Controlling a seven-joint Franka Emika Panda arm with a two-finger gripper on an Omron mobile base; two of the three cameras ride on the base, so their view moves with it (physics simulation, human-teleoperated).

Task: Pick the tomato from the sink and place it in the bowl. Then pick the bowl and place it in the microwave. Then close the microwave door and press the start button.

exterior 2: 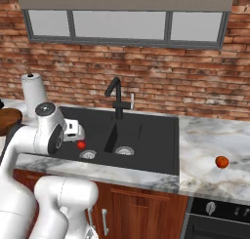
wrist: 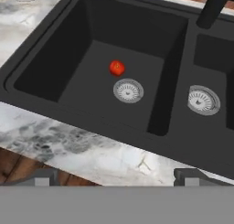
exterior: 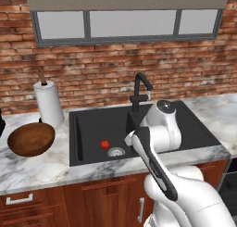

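The tomato (exterior: 105, 144) (exterior 2: 81, 145) (wrist: 117, 68), small and bright red, lies on the floor of the left basin of the black sink (exterior: 92, 124) (exterior 2: 151, 135) (wrist: 77, 86), just beside the silver drain (wrist: 128, 90). My gripper (wrist: 118, 176) hovers open above the counter's front edge, with nothing between its fingers; the tomato is well ahead of it and lower. On the marble counter left of the sink rests the dark brown wooden bowl (exterior: 31, 139) (exterior 2: 7, 120), empty. The microwave and its door are out of view.
A black arched faucet (exterior: 141, 89) (exterior 2: 116, 99) rises behind the basins. A paper towel roll (exterior: 48, 103) (exterior 2: 34, 94) stands behind the bowl. A second red round fruit (exterior 2: 222, 161) sits on the right counter, above an oven panel (exterior 2: 219, 211).
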